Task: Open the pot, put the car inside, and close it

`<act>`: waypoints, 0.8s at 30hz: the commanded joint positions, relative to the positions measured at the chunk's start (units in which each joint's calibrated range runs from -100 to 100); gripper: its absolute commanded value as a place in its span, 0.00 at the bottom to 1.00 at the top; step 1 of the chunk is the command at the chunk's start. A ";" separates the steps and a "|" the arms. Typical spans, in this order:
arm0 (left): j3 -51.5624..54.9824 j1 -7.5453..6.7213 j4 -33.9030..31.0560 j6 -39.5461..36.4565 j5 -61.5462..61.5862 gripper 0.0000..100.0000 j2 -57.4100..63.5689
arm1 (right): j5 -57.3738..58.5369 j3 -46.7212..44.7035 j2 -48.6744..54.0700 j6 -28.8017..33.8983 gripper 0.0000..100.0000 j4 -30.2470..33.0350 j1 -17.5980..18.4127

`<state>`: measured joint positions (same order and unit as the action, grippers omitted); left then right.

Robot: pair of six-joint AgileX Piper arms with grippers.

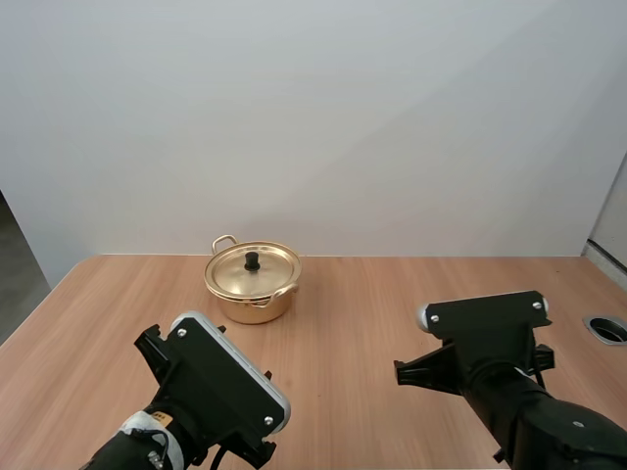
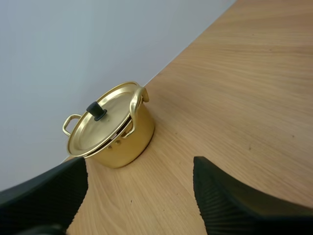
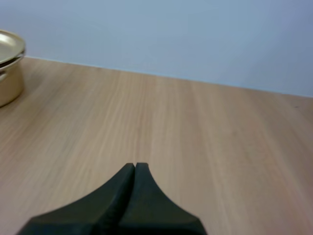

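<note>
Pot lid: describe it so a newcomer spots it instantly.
On the wooden table, look toward the far edge, left of centre, where a gold pot stands. The lid sits on it: a shiny gold disc with a small black knob at its middle.

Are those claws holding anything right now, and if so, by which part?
Nothing is held: the left claw is open and empty, the right claw shut on nothing.

I see a light-brown wooden table [image 1: 392,294] with fine grain running along it. A round grey port [image 1: 609,329] is set into the table at its right edge. A plain white wall [image 1: 313,117] rises just behind the table's far edge.
</note>
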<state>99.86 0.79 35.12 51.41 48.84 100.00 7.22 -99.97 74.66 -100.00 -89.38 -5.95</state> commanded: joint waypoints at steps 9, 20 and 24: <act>0.14 -4.16 -38.73 -65.50 -18.90 1.00 0.00 | 0.50 -0.03 25.34 17.05 0.00 21.47 -0.03; 0.14 -4.23 -37.28 -65.50 -18.93 1.00 0.00 | 25.82 -0.03 25.34 71.62 0.00 70.65 -0.03; 0.14 -4.23 -37.17 -65.50 -18.93 0.94 0.00 | 24.69 -0.03 25.34 76.55 0.00 78.50 -0.03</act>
<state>100.00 -3.40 -2.30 15.70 29.92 100.00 34.18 -100.00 100.00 -72.41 -57.92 -5.95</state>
